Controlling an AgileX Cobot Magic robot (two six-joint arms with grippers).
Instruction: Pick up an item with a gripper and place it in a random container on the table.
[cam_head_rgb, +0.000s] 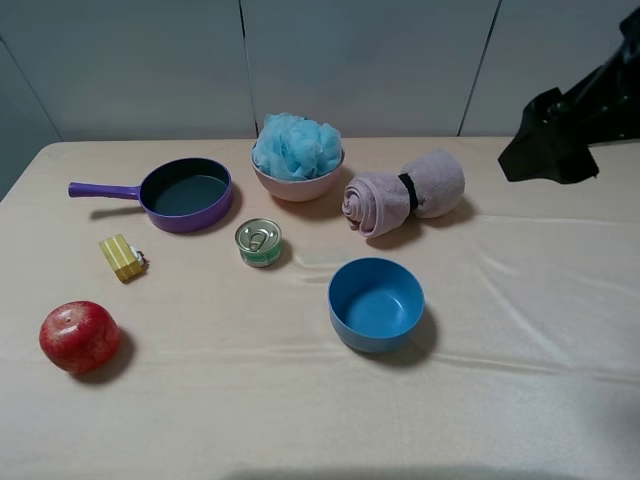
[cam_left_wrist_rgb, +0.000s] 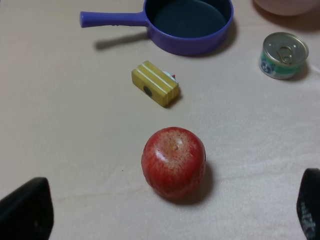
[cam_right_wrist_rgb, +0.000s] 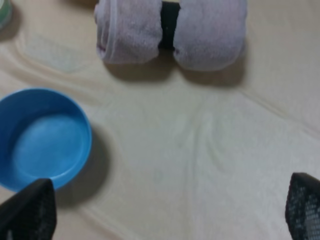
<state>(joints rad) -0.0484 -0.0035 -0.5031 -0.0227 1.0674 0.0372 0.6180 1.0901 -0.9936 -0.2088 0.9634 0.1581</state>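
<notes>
The table (cam_head_rgb: 560, 380), covered in a beige, slightly wrinkled cloth, fills the exterior high view. Above its far right corner hangs the right gripper (cam_head_rgb: 548, 140), a black mass on its arm; in its wrist view the two fingertips (cam_right_wrist_rgb: 27, 212) sit far apart at the frame's lower corners with nothing between them, so the jaws are spread wide. The left gripper (cam_left_wrist_rgb: 165, 215) is also spread wide and empty, its black fingertips (cam_left_wrist_rgb: 25, 212) at the corners of its own wrist view, above a red apple (cam_head_rgb: 79, 337). The rolled pinkish-grey towel (cam_head_rgb: 405, 192) with a black band lies just right of the pale pink bowl (cam_head_rgb: 298, 182), and the light-blue bath pouf (cam_head_rgb: 296, 146) sits inside that bowl, bulging above its rim. A purple pan (cam_head_rgb: 185, 194) with a handle rests left of the pink bowl. A blue bowl (cam_head_rgb: 376, 304) stands nearer the front, well apart from both. Between pan and blue bowl stands a small tin can (cam_head_rgb: 259, 242), and a little yellow block (cam_head_rgb: 122, 257) lies near the apple.
</notes>
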